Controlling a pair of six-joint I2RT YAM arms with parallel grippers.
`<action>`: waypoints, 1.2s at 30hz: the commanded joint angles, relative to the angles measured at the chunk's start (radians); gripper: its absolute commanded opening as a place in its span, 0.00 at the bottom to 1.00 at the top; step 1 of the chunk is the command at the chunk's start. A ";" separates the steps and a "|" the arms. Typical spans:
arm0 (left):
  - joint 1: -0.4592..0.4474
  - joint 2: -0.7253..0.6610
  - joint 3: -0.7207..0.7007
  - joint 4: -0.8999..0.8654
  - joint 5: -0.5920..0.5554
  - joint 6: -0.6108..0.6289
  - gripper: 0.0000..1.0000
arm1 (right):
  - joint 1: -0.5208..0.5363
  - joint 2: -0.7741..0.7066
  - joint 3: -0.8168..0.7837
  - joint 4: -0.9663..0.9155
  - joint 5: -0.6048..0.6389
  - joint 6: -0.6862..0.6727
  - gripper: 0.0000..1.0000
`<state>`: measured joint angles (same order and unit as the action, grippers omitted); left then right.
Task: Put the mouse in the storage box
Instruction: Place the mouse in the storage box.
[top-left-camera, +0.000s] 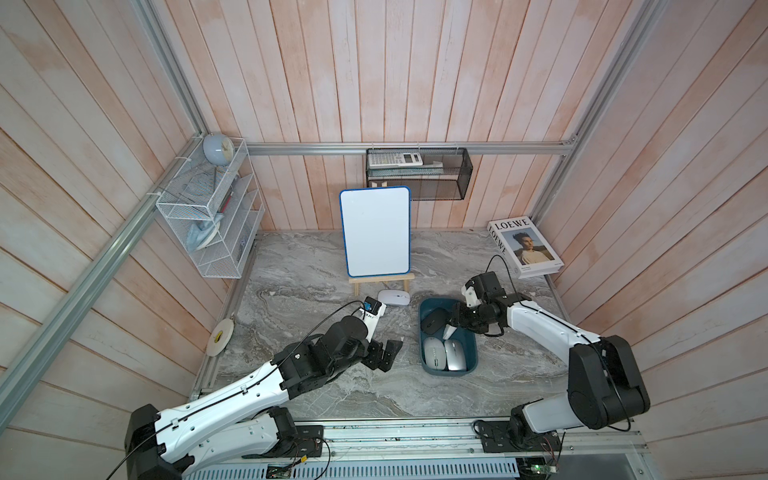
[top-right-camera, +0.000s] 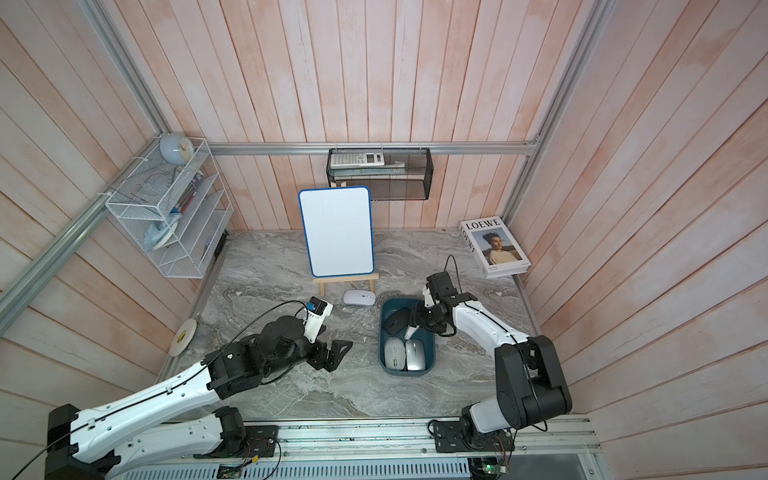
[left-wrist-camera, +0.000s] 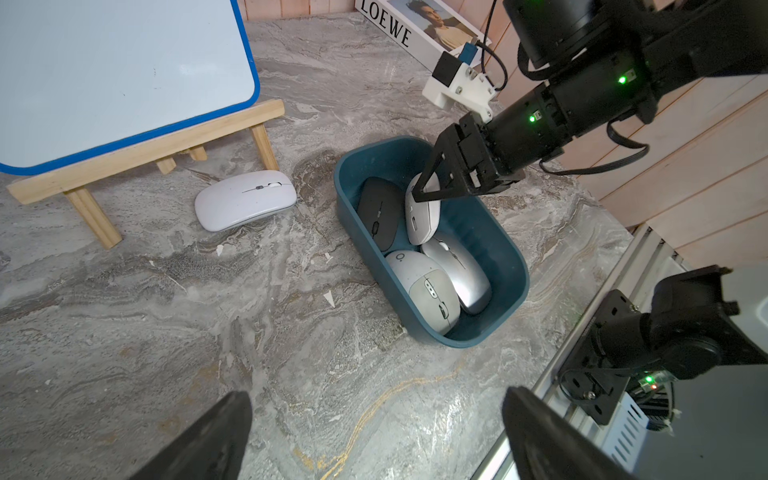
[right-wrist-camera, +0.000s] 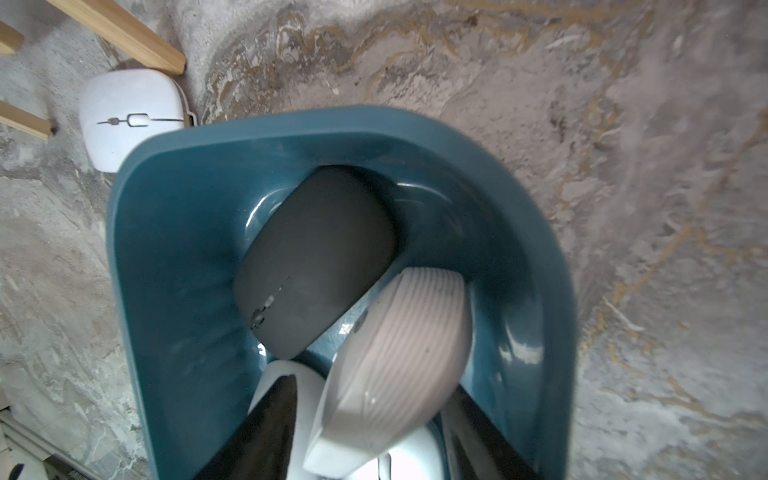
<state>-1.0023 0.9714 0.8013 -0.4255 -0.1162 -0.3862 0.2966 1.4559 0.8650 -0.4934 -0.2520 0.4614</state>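
Teal-blue box (left-wrist-camera: 498, 249), black mouse (left-wrist-camera: 380, 212), ribbed off-white mouse (right-wrist-camera: 407, 332), plain white mouse (left-wrist-camera: 245, 199); the surface (left-wrist-camera: 208, 311) is grey, marble-veined.

Light: even, bright; shadows soft.
Glare: sheen on box (right-wrist-camera: 519, 349) wall.
Blur: right wrist view smeared at edges.

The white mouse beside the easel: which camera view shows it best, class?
The left wrist view: the white mouse lies whole and close, scroll wheel plain. Both top views show it whole but small. In the right wrist view the storage box rim cuts off part.
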 joint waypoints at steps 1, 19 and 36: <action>0.005 0.002 -0.013 0.022 0.000 -0.006 1.00 | -0.006 -0.034 0.026 -0.076 0.071 -0.041 0.59; 0.005 0.002 -0.019 0.025 -0.001 -0.014 1.00 | -0.004 -0.051 0.042 -0.072 -0.031 -0.007 0.56; 0.007 0.000 -0.022 0.018 -0.003 -0.016 1.00 | 0.032 0.100 0.184 -0.081 -0.055 -0.028 0.25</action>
<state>-1.0016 0.9726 0.8001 -0.4255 -0.1165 -0.3939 0.3161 1.5238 1.0241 -0.5510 -0.2939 0.4408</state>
